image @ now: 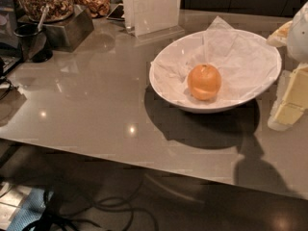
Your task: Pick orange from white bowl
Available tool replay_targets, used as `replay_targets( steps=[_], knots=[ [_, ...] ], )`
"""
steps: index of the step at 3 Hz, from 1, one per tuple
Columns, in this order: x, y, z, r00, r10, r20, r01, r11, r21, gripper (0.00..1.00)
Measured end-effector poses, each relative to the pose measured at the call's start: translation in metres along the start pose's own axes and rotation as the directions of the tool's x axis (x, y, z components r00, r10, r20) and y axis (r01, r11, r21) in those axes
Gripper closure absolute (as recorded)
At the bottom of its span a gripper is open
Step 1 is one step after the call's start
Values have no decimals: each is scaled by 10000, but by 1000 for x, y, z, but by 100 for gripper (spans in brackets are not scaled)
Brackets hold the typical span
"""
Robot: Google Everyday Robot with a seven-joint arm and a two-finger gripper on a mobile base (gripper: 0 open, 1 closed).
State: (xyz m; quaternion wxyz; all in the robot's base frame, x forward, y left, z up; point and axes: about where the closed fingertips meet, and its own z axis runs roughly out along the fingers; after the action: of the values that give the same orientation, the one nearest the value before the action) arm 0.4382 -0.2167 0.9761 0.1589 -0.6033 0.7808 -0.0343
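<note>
Grey and glossy, the bench (96, 105) fills most of the camera view and mirrors small points of ceiling light, with a dark floor in front of it. A wide, shallow white bowl (166, 83) stands on it, lined with crumpled white paper (240, 57) that rises above the bowl's far rim. The round, smooth-skinned orange (204, 82) rests on the paper inside the bowl, a little towards the near side, its dimpled stem mark facing up.

Just beside the bowl's right rim, at the frame edge, is the robot's pale yellow, blocky end effector (291, 97), well above the bench and clear of the fruit. It is fully open, though much of it is cut off by the frame.

Behind the bowl stands an upright clear plastic sign holder (151, 8) with a white sheet in it. Well to the bowl's left are two clear containers of brown nuts and dried snacks (43, 1), one on a square metal stand (67, 30), and a black cup (31, 42). Black cables (110, 208) trail across the floor in front of the bowl.
</note>
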Motion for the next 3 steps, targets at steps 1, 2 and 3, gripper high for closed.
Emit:
replay_targets(
  steps=[1,2,3],
  knots=[
    [-16,-23,8,9992,-103,391,103,9999,-18,0],
    [-17,-24,8,9991,-107,422,107,9999,-2,0],
    [-18,-29,9,9978,56,653,-62,9999,82,0]
  ],
)
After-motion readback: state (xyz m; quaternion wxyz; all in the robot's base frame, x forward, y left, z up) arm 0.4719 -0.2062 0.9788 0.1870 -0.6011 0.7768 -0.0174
